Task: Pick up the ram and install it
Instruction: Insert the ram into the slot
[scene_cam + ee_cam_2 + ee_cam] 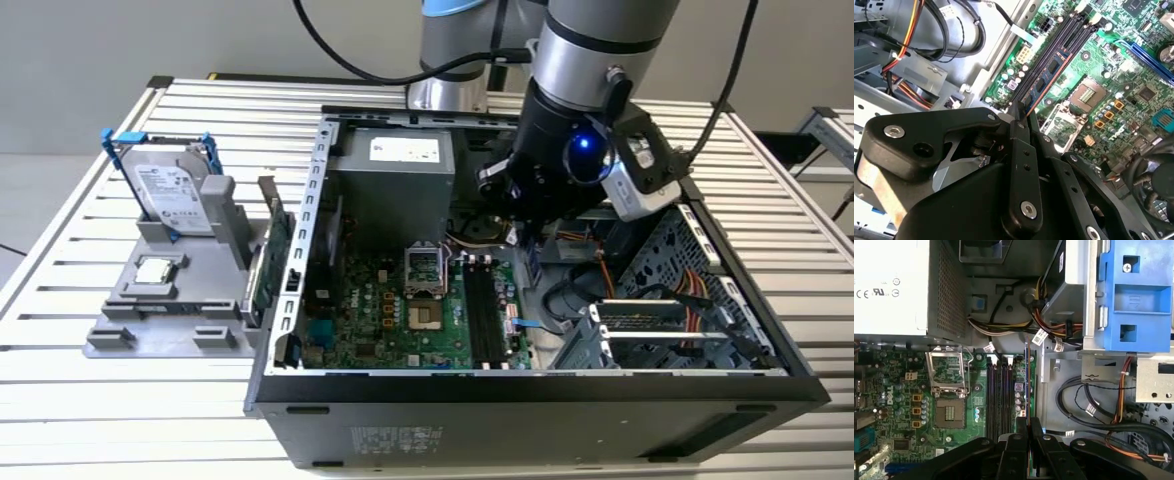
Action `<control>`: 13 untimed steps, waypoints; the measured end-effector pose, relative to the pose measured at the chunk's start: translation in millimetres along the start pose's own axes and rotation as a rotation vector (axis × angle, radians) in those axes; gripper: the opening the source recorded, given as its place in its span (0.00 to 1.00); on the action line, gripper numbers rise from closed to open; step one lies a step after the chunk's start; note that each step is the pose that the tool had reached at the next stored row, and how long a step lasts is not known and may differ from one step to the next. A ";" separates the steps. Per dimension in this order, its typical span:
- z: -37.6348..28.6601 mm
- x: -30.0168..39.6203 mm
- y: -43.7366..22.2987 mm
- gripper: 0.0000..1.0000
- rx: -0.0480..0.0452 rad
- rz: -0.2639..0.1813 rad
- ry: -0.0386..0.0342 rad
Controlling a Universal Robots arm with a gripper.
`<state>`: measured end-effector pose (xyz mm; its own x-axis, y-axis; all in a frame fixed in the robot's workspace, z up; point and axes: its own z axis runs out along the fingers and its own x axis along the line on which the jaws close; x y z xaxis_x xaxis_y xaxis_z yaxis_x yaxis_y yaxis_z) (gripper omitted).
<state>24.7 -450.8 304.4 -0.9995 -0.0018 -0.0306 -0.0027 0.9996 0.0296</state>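
My gripper (518,232) hangs inside the open computer case (534,385), above the right part of the motherboard (387,310). It is shut on the ram (1026,380), a thin strip seen edge-on in the first wrist view, sticking out from between the black fingers (1016,440). In the second wrist view the ram (1054,67) shows its dark chips and runs out from the gripper (1021,112) along the black memory slots (1066,32). The ram hovers just beside the slots (999,395), near the board's edge, above them and not seated.
A silver power supply (394,175) fills the case's back, with the CPU socket (946,370) beside the slots. Cables (1089,405) and a blue-fronted drive cage (1134,300) crowd the other side. Outside, at the exterior view's left, a grey fixture (160,320) holds a hard drive (174,195).
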 end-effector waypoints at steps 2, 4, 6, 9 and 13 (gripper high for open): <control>1.5 0.0 -0.1 0.00 0.0008 0.000 0.0000; 2.9 0.0 -0.1 0.00 0.0015 0.000 0.0000; 4.4 0.1 -0.1 0.00 0.0021 0.000 0.0000; 6.5 0.1 -0.2 0.00 0.0028 0.000 0.0001; 9.0 0.1 -0.3 0.00 0.0033 0.000 0.0000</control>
<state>24.9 -450.8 295.4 -0.9995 -0.0019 -0.0306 -0.0027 0.9997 0.0263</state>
